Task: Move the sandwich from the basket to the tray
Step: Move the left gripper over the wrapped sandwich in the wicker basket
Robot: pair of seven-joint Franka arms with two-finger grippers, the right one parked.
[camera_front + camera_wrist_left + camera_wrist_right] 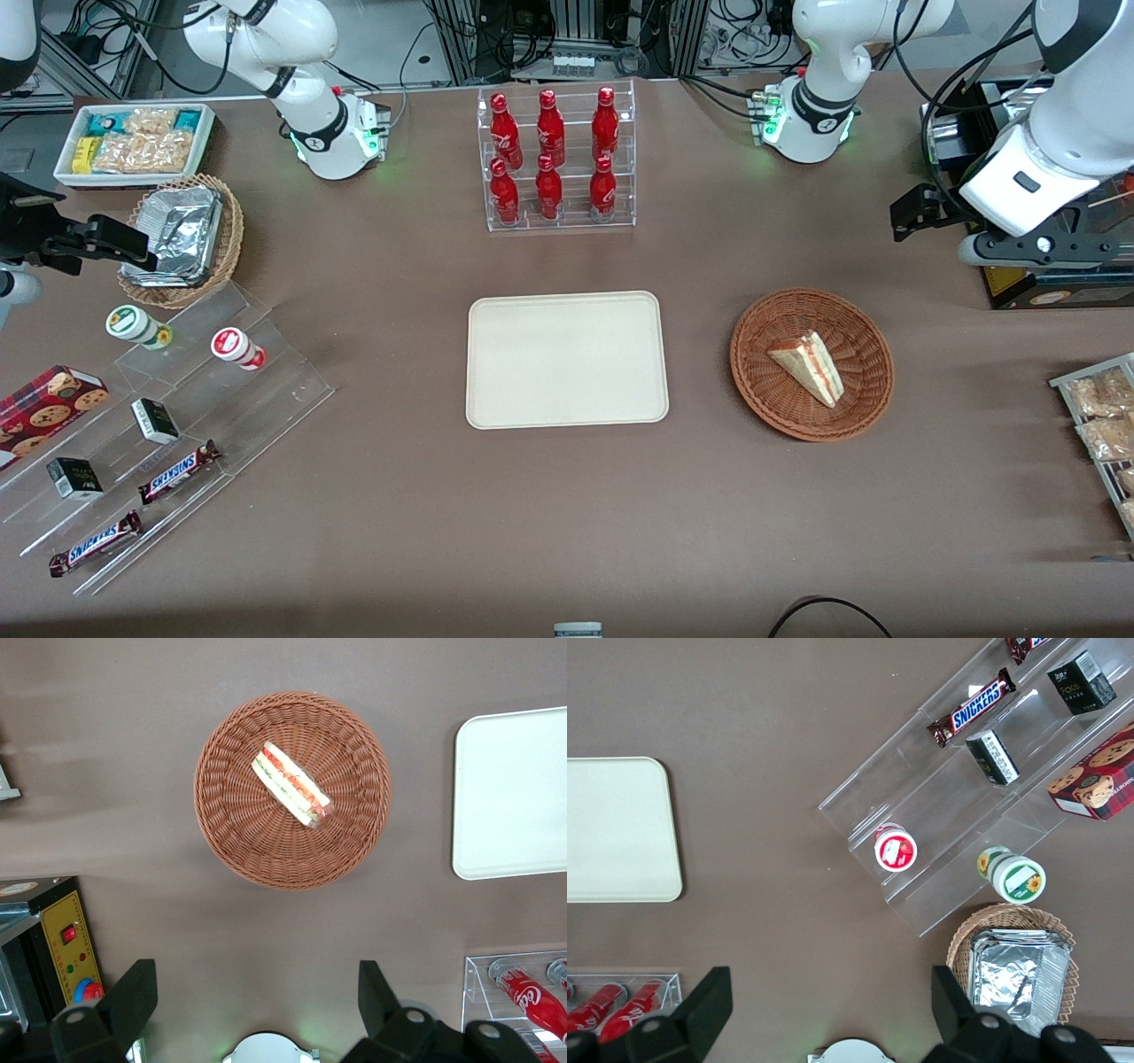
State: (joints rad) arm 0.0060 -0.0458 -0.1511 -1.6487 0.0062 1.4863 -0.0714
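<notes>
Wicker is slippery ground: the sandwich [808,365] lies tilted in the basket [764,390], the wide-open end effector [250,997] hangs high above the desk, and an off-centre pinch may crush it short of the tray [567,416].

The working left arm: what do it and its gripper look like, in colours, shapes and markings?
The left arm has glossy white rounded shells with dark grey joint bands, and black cables run beside it. Its round white base shows green lights. The gripper, above the table beside the reddish-brown woven basket, has a black body with two black wedge-shaped fingers.
</notes>
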